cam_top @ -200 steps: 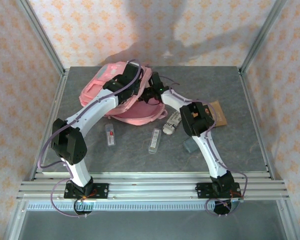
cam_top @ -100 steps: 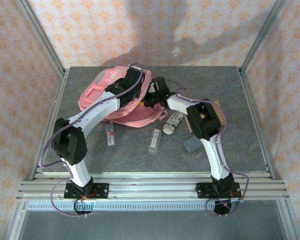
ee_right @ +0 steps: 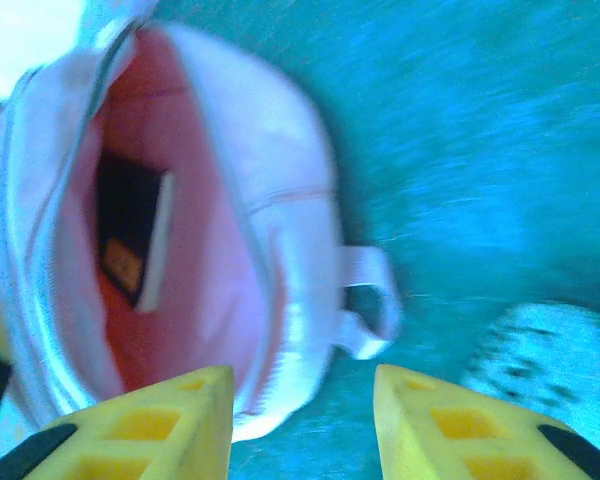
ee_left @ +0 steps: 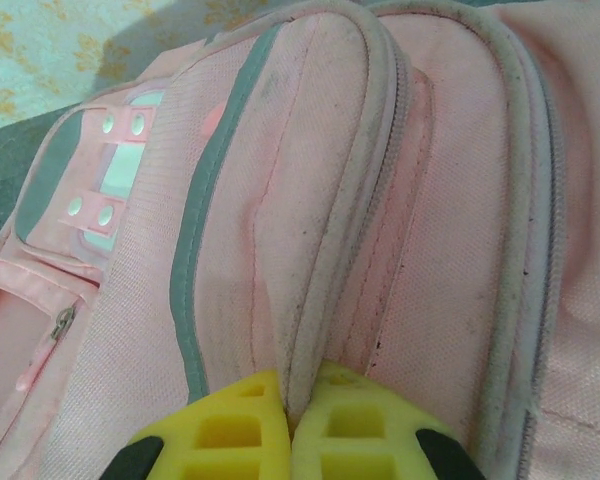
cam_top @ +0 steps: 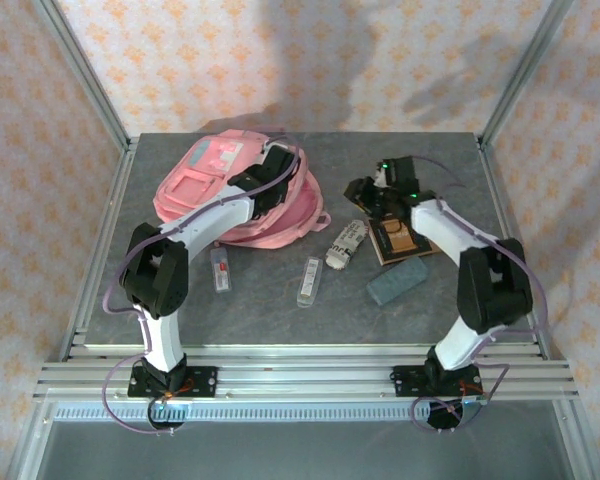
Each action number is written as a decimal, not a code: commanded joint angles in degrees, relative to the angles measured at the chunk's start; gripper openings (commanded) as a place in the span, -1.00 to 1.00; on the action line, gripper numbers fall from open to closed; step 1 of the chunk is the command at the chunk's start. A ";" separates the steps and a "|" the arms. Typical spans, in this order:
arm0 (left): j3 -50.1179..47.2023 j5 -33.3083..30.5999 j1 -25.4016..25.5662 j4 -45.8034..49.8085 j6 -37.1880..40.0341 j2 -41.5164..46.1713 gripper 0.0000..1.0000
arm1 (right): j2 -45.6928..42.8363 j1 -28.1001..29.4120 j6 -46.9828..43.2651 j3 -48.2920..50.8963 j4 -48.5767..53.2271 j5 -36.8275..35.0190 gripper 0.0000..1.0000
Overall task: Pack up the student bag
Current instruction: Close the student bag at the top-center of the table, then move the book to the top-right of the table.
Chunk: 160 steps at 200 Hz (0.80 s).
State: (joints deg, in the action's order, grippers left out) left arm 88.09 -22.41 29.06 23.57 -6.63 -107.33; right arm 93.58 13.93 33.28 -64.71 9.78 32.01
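Left hand pinches student bag; right hand spread, empty.

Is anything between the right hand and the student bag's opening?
Nothing visible: bare table lies between the open right hand and the student bag, whose rim the left hand pinches. The patterned roll lies off to the side.

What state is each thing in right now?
student bag: lying on the table, main compartment open, dark flat item inside
left gripper: shut on a student bag seam
right gripper: open, empty
brown notebook: flat on the table
patterned roll: on its side, unpacked
grey block: lying flat
left clear case: lying flat
right clear case: lying flat
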 commanded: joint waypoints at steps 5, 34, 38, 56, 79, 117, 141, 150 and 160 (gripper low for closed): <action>-0.70 -5.00 -0.08 -2.75 -2.74 -0.15 -0.96 | -3.93 -4.39 -2.75 5.35 5.71 -8.31 -0.17; -1.14 -6.17 0.03 0.01 -4.70 -0.80 -0.13 | -3.11 -7.35 -2.13 9.77 4.64 -11.97 -0.17; -1.37 -5.73 0.01 0.20 -5.04 -0.50 -0.02 | -2.70 -7.60 -1.90 10.25 4.21 -12.10 -0.17; -3.31 -3.55 0.27 0.03 -6.85 1.71 0.22 | -0.32 -8.22 -0.77 11.48 1.74 -13.65 -0.18; -6.89 0.42 0.99 -1.21 -9.18 5.90 0.31 | 3.89 -8.49 0.19 10.48 -0.59 -16.36 -0.20; -11.96 6.53 3.05 -3.83 -11.68 11.26 0.34 | 14.95 -8.75 1.09 2.04 -1.35 -18.38 -0.26; -13.64 11.04 3.72 -6.33 -13.09 12.27 0.34 | 20.99 -8.45 1.11 -4.15 -2.19 -14.95 -0.32; -13.49 12.63 3.81 -7.21 -13.18 11.86 0.35 | 22.91 -7.92 0.60 -6.46 -1.82 -13.13 -0.33; -12.65 13.75 3.82 -7.57 -13.40 10.88 0.35 | 24.57 -6.73 -0.39 -8.74 -1.16 -12.13 -0.35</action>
State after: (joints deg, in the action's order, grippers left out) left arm 75.59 -13.78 32.67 19.11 -18.00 -95.68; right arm 112.31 5.43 33.95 -70.30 6.07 18.02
